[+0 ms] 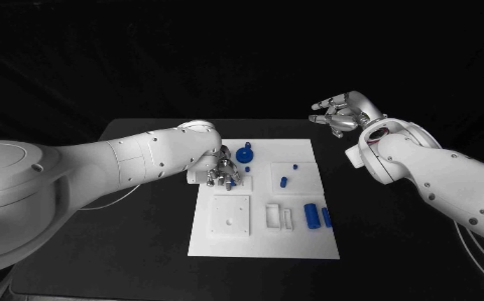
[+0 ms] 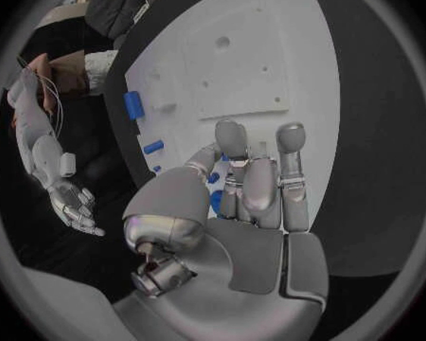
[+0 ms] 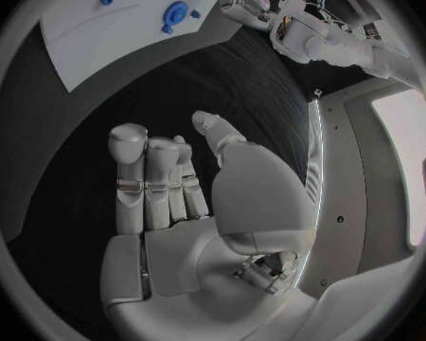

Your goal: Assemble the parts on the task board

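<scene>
The white task board [image 1: 264, 241] lies mid-table. On it are a round blue part [image 1: 244, 154], a small blue peg [image 1: 247, 169], two small blue pieces [image 1: 285, 182] and two blue cylinders [image 1: 310, 215]. My left hand [image 1: 224, 173] hangs fingers-down over the board's left part. In the left wrist view, the left hand [image 2: 255, 182] pinches a small blue part [image 2: 216, 201] between thumb and fingers. My right hand [image 1: 338, 115] is raised beyond the board's far right corner. Its fingers [image 3: 161, 178] are close together and hold nothing.
The board [image 2: 299, 23] carries a raised white square plate [image 1: 230, 215] with holes and white slotted blocks [image 1: 274, 215] near its front. A thin cable [image 1: 111, 201] runs over the black table at the left. The right wrist view shows the round blue part [image 3: 175, 13].
</scene>
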Robot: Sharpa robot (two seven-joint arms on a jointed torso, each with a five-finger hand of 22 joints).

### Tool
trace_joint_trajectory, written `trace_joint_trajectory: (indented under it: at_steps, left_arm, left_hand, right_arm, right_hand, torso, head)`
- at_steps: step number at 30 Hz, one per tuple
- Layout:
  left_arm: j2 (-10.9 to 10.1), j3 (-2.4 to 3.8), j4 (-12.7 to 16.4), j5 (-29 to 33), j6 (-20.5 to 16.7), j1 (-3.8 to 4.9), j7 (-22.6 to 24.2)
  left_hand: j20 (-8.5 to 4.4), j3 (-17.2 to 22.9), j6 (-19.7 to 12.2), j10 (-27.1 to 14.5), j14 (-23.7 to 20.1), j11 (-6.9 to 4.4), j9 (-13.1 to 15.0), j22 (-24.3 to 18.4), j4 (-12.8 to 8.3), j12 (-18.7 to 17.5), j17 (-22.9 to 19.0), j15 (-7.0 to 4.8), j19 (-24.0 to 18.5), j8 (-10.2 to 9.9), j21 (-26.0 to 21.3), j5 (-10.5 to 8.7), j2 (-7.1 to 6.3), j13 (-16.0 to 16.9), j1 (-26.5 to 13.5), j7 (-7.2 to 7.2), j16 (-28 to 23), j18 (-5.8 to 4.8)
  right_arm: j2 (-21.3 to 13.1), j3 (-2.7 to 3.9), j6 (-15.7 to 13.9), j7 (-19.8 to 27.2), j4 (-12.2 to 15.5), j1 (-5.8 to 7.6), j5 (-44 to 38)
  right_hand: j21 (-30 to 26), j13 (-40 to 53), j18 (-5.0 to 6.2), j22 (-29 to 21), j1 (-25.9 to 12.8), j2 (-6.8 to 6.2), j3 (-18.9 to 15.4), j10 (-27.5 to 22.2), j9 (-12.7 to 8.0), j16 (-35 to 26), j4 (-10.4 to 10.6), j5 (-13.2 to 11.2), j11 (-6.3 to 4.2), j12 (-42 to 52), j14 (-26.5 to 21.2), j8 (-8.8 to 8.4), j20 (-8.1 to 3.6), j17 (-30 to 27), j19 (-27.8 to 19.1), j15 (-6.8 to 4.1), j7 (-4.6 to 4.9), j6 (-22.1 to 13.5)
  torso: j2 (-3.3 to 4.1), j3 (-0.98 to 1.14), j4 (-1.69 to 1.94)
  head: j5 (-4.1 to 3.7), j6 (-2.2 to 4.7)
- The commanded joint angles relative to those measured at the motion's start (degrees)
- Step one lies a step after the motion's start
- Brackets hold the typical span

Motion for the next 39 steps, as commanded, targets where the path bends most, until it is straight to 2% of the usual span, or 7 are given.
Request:
trace_joint_trajectory:
  at_steps: [1, 3, 14, 24, 29, 32, 39]
  left_arm:
    - [0.1, -0.09, -0.2, 0.5, 1.0, -0.11, -0.7]
    - [0.1, -0.09, -0.3, 0.3, 1.0, -0.11, -0.8]
    - [0.0, -0.09, -0.5, -0.8, 0.3, -0.11, -0.6]
    - [-0.6, -0.01, -0.3, -1.4, -1.0, -0.11, 0.0]
    - [-1.2, 0.40, 0.4, -0.2, -1.3, -0.04, 0.5]
    - [-1.6, 1.19, 0.8, 0.6, -1.4, 0.04, 0.5]
    - [-3.3, 3.63, 2.2, 1.9, -1.5, 1.47, -0.2]
  left_hand:
    - [-0.05, -1.1, 11.3, 1.2, 0.0, -1.89, 0.0, 1.2, -0.1, 0.3, -0.1, 0.02, -0.4, 0.0, -0.5, -0.36, -1.60, -0.1, -0.4, -6.95, -0.4, 0.33]
    - [-0.07, -2.4, 11.3, 1.2, -0.1, -1.89, 0.0, 1.2, 0.3, 0.3, -0.2, 0.02, -0.4, 0.0, -0.5, -4.04, -2.72, -0.1, -0.6, -6.98, -0.5, 0.32]
    - [-0.27, -8.8, 11.3, 1.2, -0.1, -1.91, -0.1, 1.2, 3.8, 0.2, -0.4, -0.05, -0.4, -0.1, -0.9, -9.86, -6.95, -0.4, 0.8, -7.05, -0.7, 0.16]
    - [-0.34, -9.9, 11.4, 1.2, -0.1, -1.89, 0.0, 1.1, 6.0, 0.2, -0.5, -0.07, -0.4, -0.1, -1.2, -14.16, -8.89, -0.6, 1.2, -7.03, -0.9, 0.11]
    - [-0.45, -8.7, 11.5, 1.2, -0.1, -1.87, -0.1, 1.1, 8.3, 0.1, -0.6, -0.07, -0.4, -0.1, -1.5, -17.12, -11.04, -0.7, 1.4, -7.00, -1.0, 0.03]
    - [-0.50, -6.4, 11.6, 1.3, -0.2, -1.86, -0.2, 1.1, 11.1, 0.0, -0.7, -0.09, -0.4, -0.2, -1.7, -18.42, -13.81, -0.9, 1.4, -6.96, -1.1, -0.03]
    - [-0.75, -6.2, 10.8, 1.3, -0.4, -1.82, -0.4, 0.8, 11.4, -0.6, -1.4, -0.26, -0.7, -1.2, -2.6, -17.22, -14.03, -1.2, 2.2, -6.66, -1.6, 0.00]
  right_arm:
    - [0.1, 0.03, 0.8, 0.3, 0.0, -0.04, -0.4]
    - [0.1, 0.03, 0.8, 0.3, 0.0, -0.04, -0.4]
    - [0.1, 0.03, 0.8, 0.2, 0.0, -0.05, -0.4]
    - [0.1, 0.03, 0.6, 0.2, 0.0, -0.13, -0.4]
    - [0.0, 0.03, 0.6, 0.2, 0.0, -0.19, -0.4]
    - [0.0, 0.03, 0.5, 0.3, 0.0, -0.22, -0.4]
    - [-0.1, 0.03, 0.5, 0.3, -0.1, -0.28, -0.4]
  right_hand:
    - [-0.4, -0.1, 0.62, 4.8, -0.6, 0.18, 0.3, -0.4, -0.1, -0.4, 0.0, 0.1, -0.09, -0.2, -0.4, -0.02, 0.07, -0.1, 1.3, -0.12, 0.17, 0.3]
    - [-0.4, -0.1, 0.62, 4.8, -0.6, 0.18, 0.3, -0.4, -0.1, -0.4, 0.0, 0.1, -0.09, -0.2, -0.4, -0.02, 0.07, -0.1, 1.3, -0.12, 0.17, 0.3]
    - [-0.6, -0.2, 0.64, 4.7, -0.7, 0.12, 0.3, -0.5, -0.1, -0.5, -0.1, 0.1, -0.05, -0.3, -0.4, -0.02, 0.08, -0.2, 1.3, -0.10, 0.21, 0.1]
    - [-0.7, -0.2, 0.65, 4.7, -0.7, 0.13, 0.2, -0.5, -0.1, -0.6, -0.1, 0.1, -0.04, -0.4, -0.4, -0.02, 0.09, -0.2, 1.3, -0.09, 0.24, 0.0]
    - [-0.7, -0.2, 0.65, 4.7, -0.7, 0.13, 0.2, -0.5, -0.1, -0.6, -0.1, 0.1, -0.04, -0.4, -0.4, -0.02, 0.09, -0.2, 1.3, -0.09, 0.24, 0.0]
    - [-0.7, -0.3, 0.66, 4.7, -0.8, 0.12, 0.0, -0.6, -0.1, -0.6, -0.1, 0.1, -0.01, -0.4, -0.4, -0.01, 0.11, -0.2, 1.3, -0.08, 0.26, -0.1]
    - [-0.9, -0.3, 0.68, 4.7, -1.1, 0.08, -0.3, -0.6, -0.1, -0.7, 0.1, 0.2, 0.01, -0.5, -0.4, 0.00, 0.12, -0.3, 1.3, -0.07, 0.28, -0.2]
  torso:
    - [0.00, 0.00, 0.05]
    - [-0.02, 0.00, 0.05]
    - [-0.01, -0.03, 0.04]
    - [0.01, -0.03, 0.06]
    - [0.00, -0.09, 0.10]
    - [0.00, -0.08, 0.06]
    - [-0.11, -0.07, 0.20]
  head:
    - [-0.09, 0.04]
    - [-0.11, 0.01]
    - [-0.14, 0.02]
    - [-0.25, 0.03]
    - [-0.30, 0.09]
    - [-0.29, 0.23]
    - [-0.24, 0.58]
